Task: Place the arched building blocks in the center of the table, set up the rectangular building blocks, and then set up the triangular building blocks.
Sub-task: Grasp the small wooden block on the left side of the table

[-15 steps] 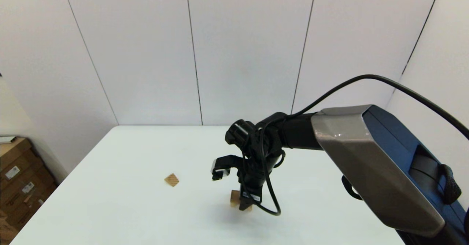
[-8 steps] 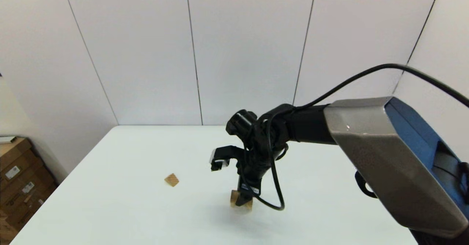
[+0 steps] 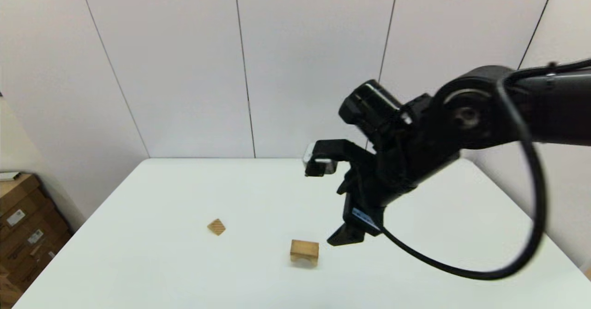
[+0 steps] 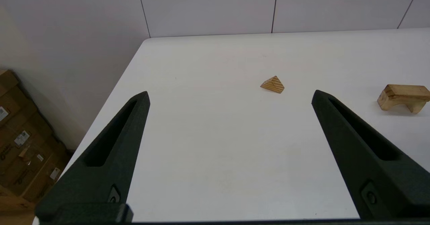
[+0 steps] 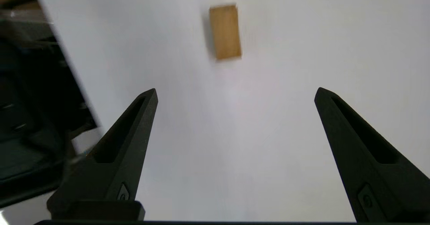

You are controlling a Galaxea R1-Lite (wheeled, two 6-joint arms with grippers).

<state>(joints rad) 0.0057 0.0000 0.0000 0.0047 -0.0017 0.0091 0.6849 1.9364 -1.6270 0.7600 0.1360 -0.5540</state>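
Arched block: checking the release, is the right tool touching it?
Apart. In the right wrist view, the right tool is open above the arched block, with bare table between.

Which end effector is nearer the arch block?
Right. The right end effector hangs open just right of the arch block; the left end effector is open, farther off at the table's left.

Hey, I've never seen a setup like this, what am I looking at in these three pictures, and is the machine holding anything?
It is a two-armed robot at a white table. One picture comes from a camera on its head; the other two come from cameras on its wrists, behind the black fingers. On the table stand an arched wooden block and, apart from it, a small striped triangular block. The right gripper hangs above the table, open and empty, with the arched block below it. The left gripper is also open and empty, near the table's left side.
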